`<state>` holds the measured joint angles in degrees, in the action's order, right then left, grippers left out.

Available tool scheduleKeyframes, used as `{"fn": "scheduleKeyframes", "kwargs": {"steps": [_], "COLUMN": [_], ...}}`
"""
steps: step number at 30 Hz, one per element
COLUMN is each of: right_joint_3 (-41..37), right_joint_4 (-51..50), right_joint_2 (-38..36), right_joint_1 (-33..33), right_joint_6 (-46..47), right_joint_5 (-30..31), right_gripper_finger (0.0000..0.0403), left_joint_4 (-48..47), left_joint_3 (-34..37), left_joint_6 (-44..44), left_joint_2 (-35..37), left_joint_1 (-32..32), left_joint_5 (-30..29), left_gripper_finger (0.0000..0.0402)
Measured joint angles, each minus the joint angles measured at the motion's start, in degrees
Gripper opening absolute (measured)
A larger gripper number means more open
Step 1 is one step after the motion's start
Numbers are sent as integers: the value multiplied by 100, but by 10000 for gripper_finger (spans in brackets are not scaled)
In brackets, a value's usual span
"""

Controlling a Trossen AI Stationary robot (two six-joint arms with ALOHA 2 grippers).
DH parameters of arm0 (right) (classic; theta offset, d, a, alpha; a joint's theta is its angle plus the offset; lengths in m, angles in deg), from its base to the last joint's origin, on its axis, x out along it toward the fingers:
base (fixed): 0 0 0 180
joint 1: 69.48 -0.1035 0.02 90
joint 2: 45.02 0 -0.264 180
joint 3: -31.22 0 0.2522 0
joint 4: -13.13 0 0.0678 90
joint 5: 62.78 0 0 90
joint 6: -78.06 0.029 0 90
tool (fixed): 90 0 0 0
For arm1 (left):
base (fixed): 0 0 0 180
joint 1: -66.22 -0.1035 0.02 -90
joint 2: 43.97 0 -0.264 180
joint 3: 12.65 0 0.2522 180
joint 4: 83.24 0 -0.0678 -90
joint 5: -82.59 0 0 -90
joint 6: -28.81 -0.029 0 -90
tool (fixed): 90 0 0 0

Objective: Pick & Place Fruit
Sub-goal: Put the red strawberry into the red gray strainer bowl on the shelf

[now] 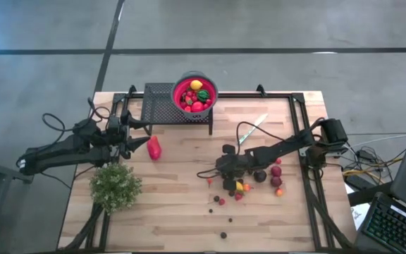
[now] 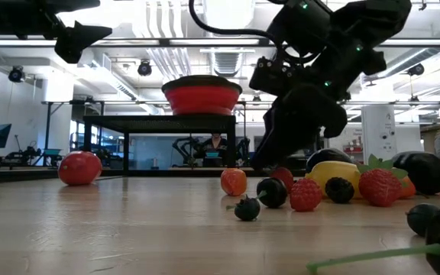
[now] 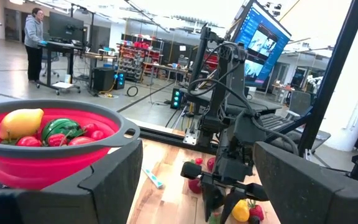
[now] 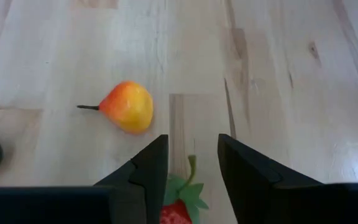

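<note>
Small toy fruits (image 1: 259, 176) lie loose on the right half of the table, red, yellow, orange and dark. My right gripper (image 1: 230, 171) hangs over the left end of this cluster, partly open and closing. In its wrist view my right gripper (image 4: 192, 140) has a red strawberry (image 4: 178, 211) with green leaves under the gap between its fingers, and an orange-yellow fruit (image 4: 128, 107) lies ahead of it on the wood. A larger red piece (image 1: 154, 148) rests on the table beside my open left gripper (image 1: 141, 143). A red bowl (image 1: 194, 94) on a black mesh stand holds several fruits.
A bushy green plant (image 1: 115, 185) stands near the table's left near corner, under the left arm. A silver knife (image 1: 254, 128) lies behind the right gripper. A few dark berries (image 1: 223, 217) are scattered toward the near edge. Bare wood shows in the middle.
</note>
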<state>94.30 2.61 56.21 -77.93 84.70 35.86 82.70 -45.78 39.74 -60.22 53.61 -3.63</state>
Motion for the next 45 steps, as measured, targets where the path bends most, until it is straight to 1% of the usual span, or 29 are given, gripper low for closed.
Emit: {"fn": "scheduleKeyframes", "kwargs": {"steps": [8,11,14,15,21,29,32,37,45], "right_joint_3": [-2,-2,0,7,185,772,1006,1594,2780], "right_joint_4": [-124,-149,-136,-139,-200,-1160,-1357,-1848,-2544], "right_joint_2": [121,159,158,157,155,-72,-228,-465,-662], "right_joint_1": [-2,-2,-2,-2,-2,211,317,531,1058], "right_joint_6": [-60,-41,-43,-52,-72,-418,-651,-1105,-2056], "right_joint_5": [-2,-2,-2,-2,0,6,7,-264,-310], "right_gripper_finger": [77,52,19,14,9,8,8,8,8], "left_joint_4": [-17,-32,-33,-33,-35,-75,-81,-83,-85], "left_joint_3": [0,0,0,0,0,0,0,0,0], "left_joint_6": [-2,0,-1,0,-1,-1,1,-1,-2], "left_joint_2": [0,-1,-2,0,-2,0,-2,-2,-2], "left_joint_1": [-2,-2,-2,-1,0,-2,-1,-1,1], "left_joint_5": [-1,1,0,-1,-1,0,2,-1,1], "left_gripper_finger": [312,312,312,312,312,312,312,312,312]}}
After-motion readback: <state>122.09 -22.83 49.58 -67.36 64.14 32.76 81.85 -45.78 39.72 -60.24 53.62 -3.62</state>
